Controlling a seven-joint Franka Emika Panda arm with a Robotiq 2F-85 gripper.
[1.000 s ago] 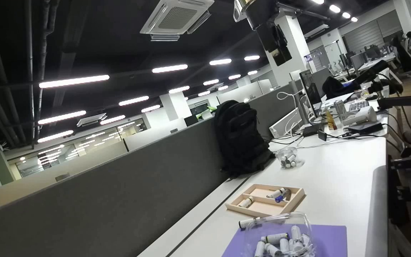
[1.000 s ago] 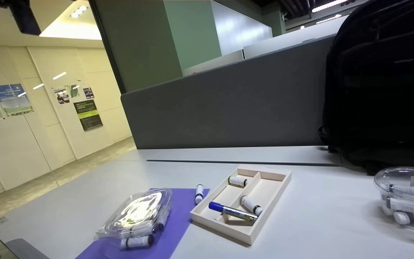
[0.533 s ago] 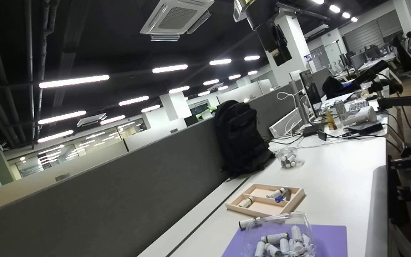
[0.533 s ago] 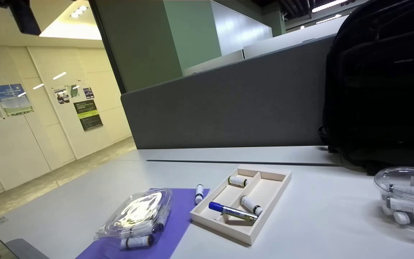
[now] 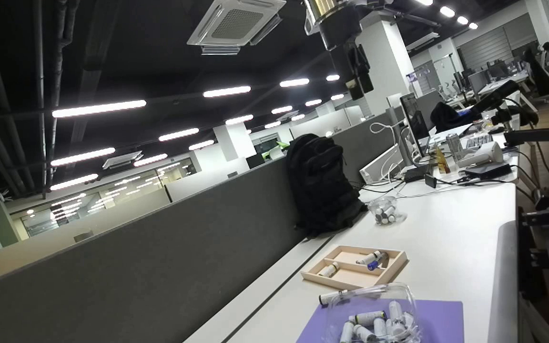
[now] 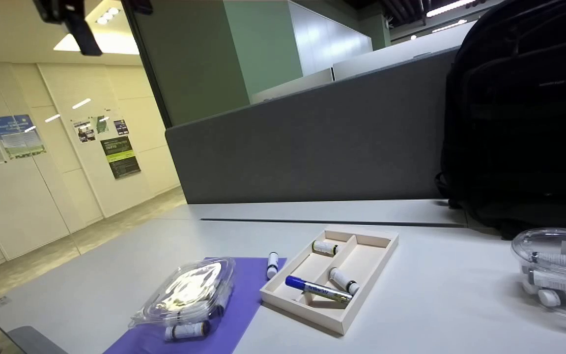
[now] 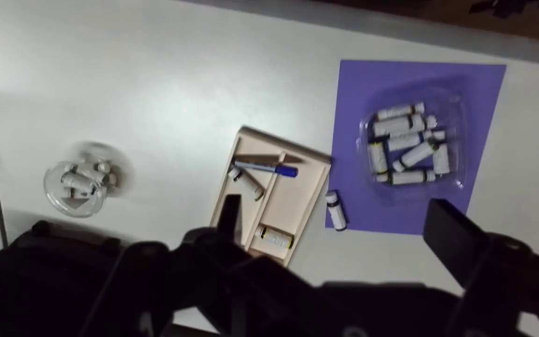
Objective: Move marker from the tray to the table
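Marker [image 7: 264, 167] is laid across the divider [image 7: 261, 211] of the tray [image 7: 293, 199]; the gripper [image 7: 333, 210] high above it, fingers parted and empty, is best lowered crosswise, clear of the neighbouring white tube [image 7: 248, 186].

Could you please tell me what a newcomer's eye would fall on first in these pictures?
Probably the purple mat, vivid against the white table, with a clear box of white tubes on it. Next might come the wooden tray beside the mat, holding a blue-capped marker. In both exterior views, the black backpack in front of the grey partition stands out.
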